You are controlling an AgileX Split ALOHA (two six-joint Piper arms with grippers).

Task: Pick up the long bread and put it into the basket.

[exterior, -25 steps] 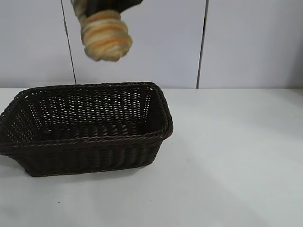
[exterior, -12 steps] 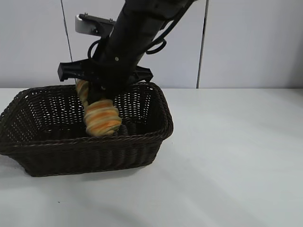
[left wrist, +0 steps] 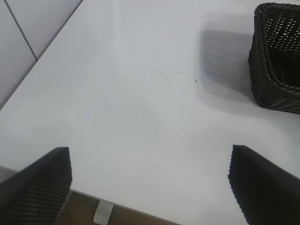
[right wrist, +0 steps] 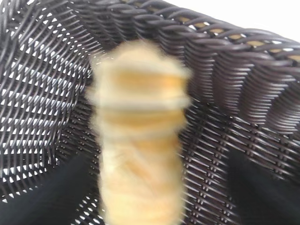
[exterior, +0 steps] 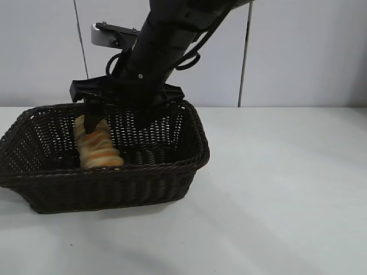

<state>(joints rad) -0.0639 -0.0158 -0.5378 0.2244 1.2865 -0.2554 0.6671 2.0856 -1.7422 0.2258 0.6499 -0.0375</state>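
The long bread [exterior: 97,146], tan with orange-brown stripes, lies inside the basket [exterior: 192,163], in its left half, one end tilted up towards the back wall. My right gripper [exterior: 117,117] hangs just above the basket's inside with its jaws spread wide, apart from the loaf. In the right wrist view the bread [right wrist: 138,140] is blurred between the two dark open fingers, over the basket's woven floor [right wrist: 225,61]. My left gripper [left wrist: 150,161] is open and empty over bare table, well away from the basket's corner [left wrist: 274,70].
The white table [exterior: 275,189] stretches to the right of and in front of the basket. The left wrist view shows the table's edge [left wrist: 108,206] near the left gripper's fingers. A grey panelled wall stands behind.
The right arm came down with the bread into the basket. Its jaws have spread, and the loaf has dropped lower and to the left inside the basket.
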